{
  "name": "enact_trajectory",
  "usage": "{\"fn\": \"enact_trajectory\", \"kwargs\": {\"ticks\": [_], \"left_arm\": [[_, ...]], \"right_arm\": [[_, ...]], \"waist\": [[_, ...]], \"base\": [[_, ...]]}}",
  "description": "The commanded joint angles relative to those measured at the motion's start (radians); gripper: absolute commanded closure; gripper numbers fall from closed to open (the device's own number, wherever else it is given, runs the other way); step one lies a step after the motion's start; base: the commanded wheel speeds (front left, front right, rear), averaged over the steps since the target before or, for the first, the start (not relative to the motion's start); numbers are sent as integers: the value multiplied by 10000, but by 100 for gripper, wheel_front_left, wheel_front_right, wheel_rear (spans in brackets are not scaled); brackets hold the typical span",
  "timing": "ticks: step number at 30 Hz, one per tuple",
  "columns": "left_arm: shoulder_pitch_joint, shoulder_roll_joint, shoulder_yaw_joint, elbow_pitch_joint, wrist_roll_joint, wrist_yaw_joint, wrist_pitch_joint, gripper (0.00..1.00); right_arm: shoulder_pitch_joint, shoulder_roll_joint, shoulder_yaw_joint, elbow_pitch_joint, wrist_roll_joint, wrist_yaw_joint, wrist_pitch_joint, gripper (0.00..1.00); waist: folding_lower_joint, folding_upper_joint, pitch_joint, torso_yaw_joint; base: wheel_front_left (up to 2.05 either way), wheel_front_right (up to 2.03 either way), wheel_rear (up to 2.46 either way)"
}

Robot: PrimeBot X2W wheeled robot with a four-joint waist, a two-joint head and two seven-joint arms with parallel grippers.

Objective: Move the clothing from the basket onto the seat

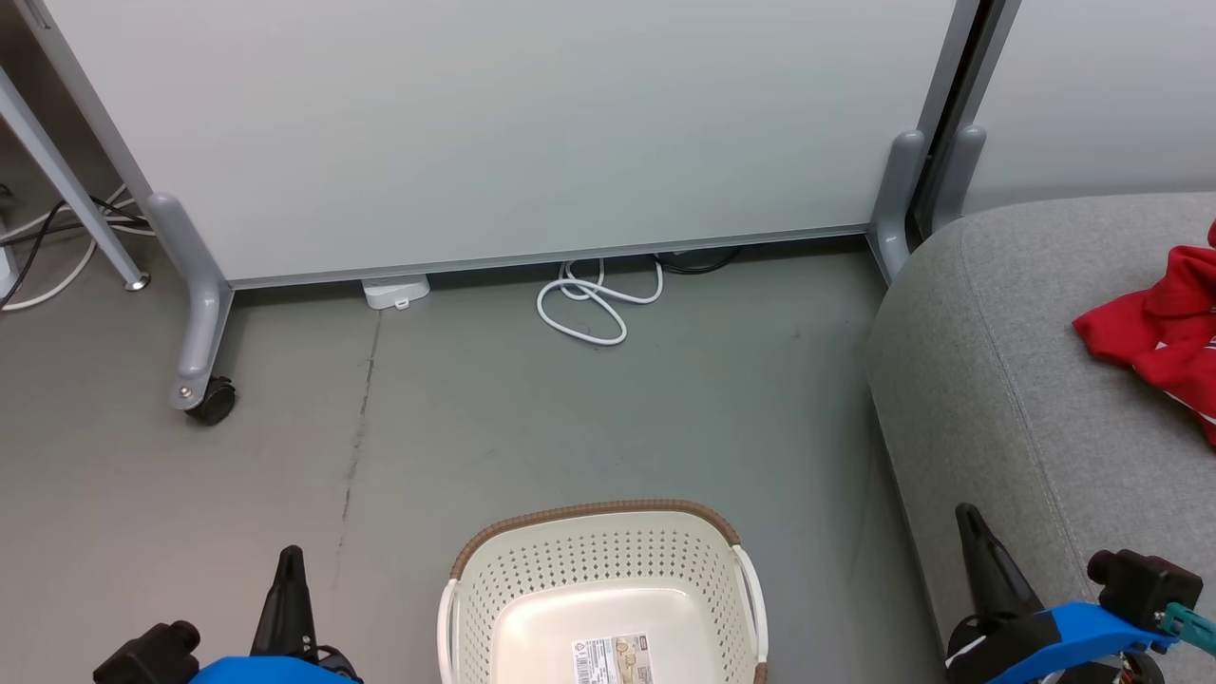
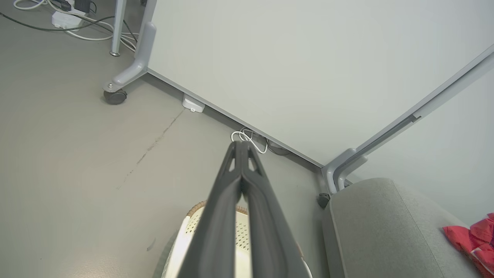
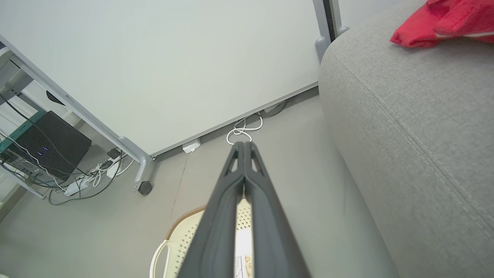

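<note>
Basket [image 1: 594, 510]: on the floor [image 1: 570, 408] between the two arms, low in the head view. Its perforated walls and pale bottom show nothing but a printed label [image 1: 613, 659]. The near end is cut off by the picture edge.
Clothing [image 1: 1161, 323]: a red heap with a little white trim, lying on top of the seat, well apart from the basket. I cannot tell whether it is one garment or both.
Seat [image 1: 997, 380]: grey sofa just to the right of the basket, rounded corner toward it.
Left tool [image 2: 241, 144]: fingers pressed together, nothing between them, hanging to the left of the basket.
Right tool [image 3: 244, 143]: fingers together too, empty, low by the sofa's front edge.
Step in hand: to my eye the transfer is done and both arms are parked.
Next move: a look at the basket's hidden near end. If cloth remains there, a tool must spread, dip in and pinch it. If not, nothing more is called for.
</note>
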State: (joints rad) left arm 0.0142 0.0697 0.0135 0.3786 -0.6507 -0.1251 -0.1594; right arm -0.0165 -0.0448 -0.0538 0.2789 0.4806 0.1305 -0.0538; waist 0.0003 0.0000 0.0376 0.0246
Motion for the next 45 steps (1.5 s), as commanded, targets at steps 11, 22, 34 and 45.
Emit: {"fn": "enact_trajectory", "kwargs": {"ticks": [11,22,34,45], "left_arm": [[-472,8,205,-371,-1629,-25,443,100],[-613,-25,342,-544,-2971,-34,829,100],[-751,-54,482,-708,-4266,-44,1209,100],[-869,-80,595,-842,-5337,-53,1515,100]], "right_arm": [[-366,-33,-126,-212,1925,2,281,100],[-477,-41,-207,-243,3505,3,521,100],[-578,-48,-289,-272,5028,3,751,100],[-665,-55,-354,-296,6285,4,942,100]], "waist": [[-1,0,-36,-25],[-1,0,-72,-51],[-1,0,-112,-79],[-2,0,-148,-105]], "base": [[0,0,0],[0,0,0],[0,0,0],[0,0,0]]}}
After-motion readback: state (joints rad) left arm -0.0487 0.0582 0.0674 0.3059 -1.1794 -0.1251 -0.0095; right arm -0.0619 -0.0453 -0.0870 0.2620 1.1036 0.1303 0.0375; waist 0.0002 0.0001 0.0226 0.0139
